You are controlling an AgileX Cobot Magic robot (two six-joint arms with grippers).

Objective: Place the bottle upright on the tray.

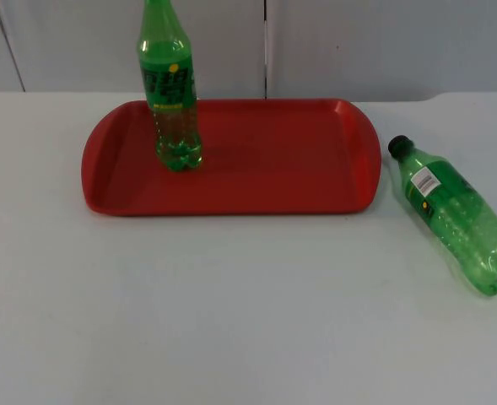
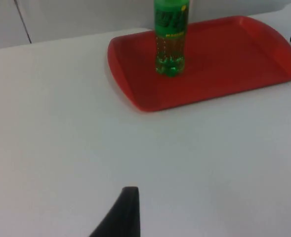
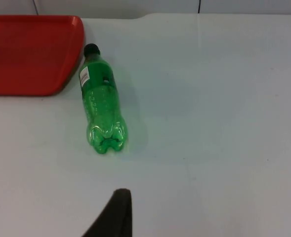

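One bottle [image 1: 171, 93] stands on the tray [image 1: 273, 181]; your right jaws (spread unclear) need the fallen bottle [image 3: 100, 101] ahead.

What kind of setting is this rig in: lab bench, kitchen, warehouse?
Most likely a lab test bench, not a kitchen. A plain white table ends at a grey partition wall, and the props are staged: a red tray with one green bottle standing on it and another lying bottle beside it.
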